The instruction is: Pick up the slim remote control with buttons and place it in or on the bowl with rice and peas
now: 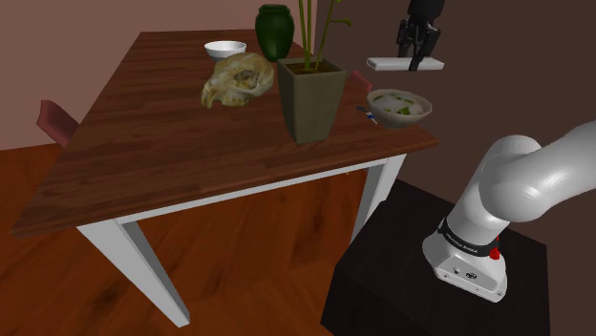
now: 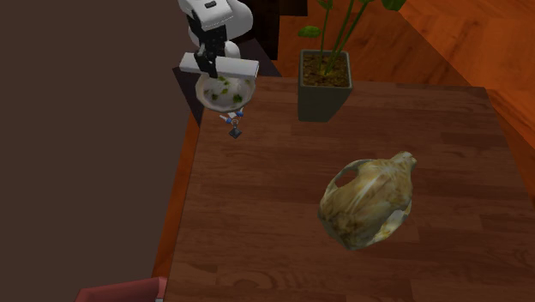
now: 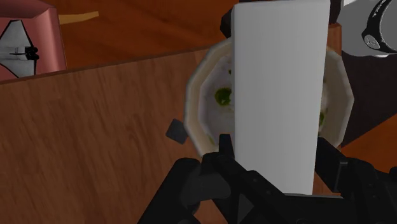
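Shoulder view: the white arm (image 1: 521, 181) rose from its dark stand (image 1: 382, 286) at the lower right, and the black hand (image 1: 416, 59) hung from the top edge, pointing straight down over the right-hand end of the worktop (image 1: 172, 143). The hand was clenched on the slim remote (image 1: 387, 65), drawn as a plain white slab. The remote was held level and gripped across its middle, its two ends projecting to either side. This view showed a clear gap between the remote and the bowl of rice and peas (image 1: 399, 105) beneath it, so the two were apart. Farther along the worktop it also showed a tan animal skull (image 1: 239, 81), a square planter (image 1: 310, 100), a dark green vase (image 1: 274, 31) and a small white bowl (image 1: 225, 49). Second exterior view, facing the arm across the worktop: the remote overlapped the bowl's far rim, so height could not be judged. A small blue-and-white item (image 2: 233, 129) lay just beside the bowl. Wrist view: one black finger (image 3: 226, 149) pressed each long edge of the remote. The slab covered the bowl's centre, with green peas visible at both sides, and a reddish chair (image 3: 38, 38) stood beyond the worktop's edge.
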Action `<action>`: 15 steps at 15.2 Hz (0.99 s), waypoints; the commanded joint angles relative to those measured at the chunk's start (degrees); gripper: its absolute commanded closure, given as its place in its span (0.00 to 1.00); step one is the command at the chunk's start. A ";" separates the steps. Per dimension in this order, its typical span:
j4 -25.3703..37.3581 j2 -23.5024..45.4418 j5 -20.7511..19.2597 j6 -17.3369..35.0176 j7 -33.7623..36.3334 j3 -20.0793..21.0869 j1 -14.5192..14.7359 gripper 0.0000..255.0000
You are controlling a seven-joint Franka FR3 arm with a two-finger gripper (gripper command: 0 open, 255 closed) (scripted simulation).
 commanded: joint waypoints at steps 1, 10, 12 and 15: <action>-2.61 -2.77 -0.14 -0.19 0.65 0.71 -0.32 1.00; -10.85 -4.75 -0.95 6.07 1.03 -0.01 -0.78 1.00; -12.58 -5.07 -1.15 7.49 1.11 -0.20 -0.88 1.00; -13.81 -5.27 -1.29 8.51 1.16 -0.34 -0.95 1.00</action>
